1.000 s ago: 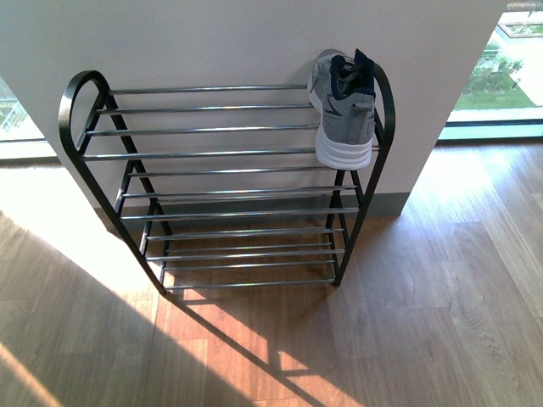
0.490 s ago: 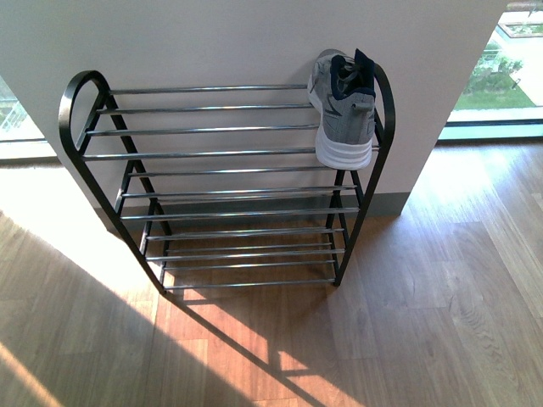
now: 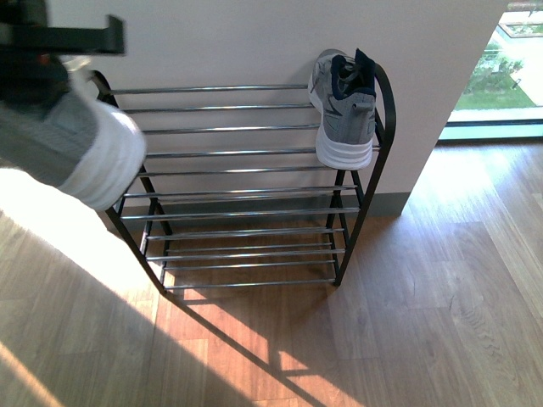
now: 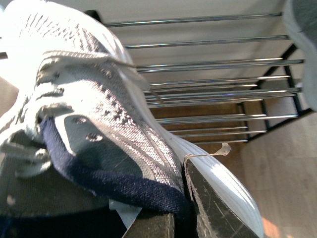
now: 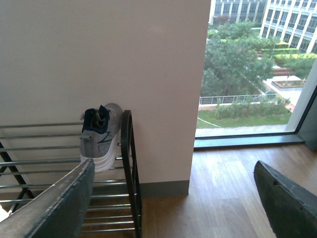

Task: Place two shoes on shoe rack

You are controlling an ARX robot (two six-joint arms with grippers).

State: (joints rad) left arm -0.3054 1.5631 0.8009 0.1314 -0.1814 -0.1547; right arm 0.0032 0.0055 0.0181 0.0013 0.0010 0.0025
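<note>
A grey knit sneaker [image 3: 344, 110] with a white sole and navy collar lies on the top tier of the shoe rack [image 3: 229, 154], at its right end; it also shows in the right wrist view [image 5: 99, 136]. My left gripper [image 4: 181, 213] is shut on a second grey sneaker [image 4: 94, 124] at its navy collar. In the front view that held sneaker [image 3: 76, 144] hangs blurred at the upper left, in front of the rack's left end. My right gripper [image 5: 173, 198] is open and empty, off the rack's right end above the floor. No slide sandals are in view.
The shoe rack [image 5: 126, 163] stands against a white wall [image 3: 254, 42] on a wooden floor [image 3: 407, 322]. Its lower tiers [image 3: 246, 246] hold nothing. A large window [image 5: 252, 74] is to the right. Sunlight falls across the floor at the left.
My left arm has come into the front view from the upper left, carrying the second grey sneaker. The sneaker on the rack has not moved.
</note>
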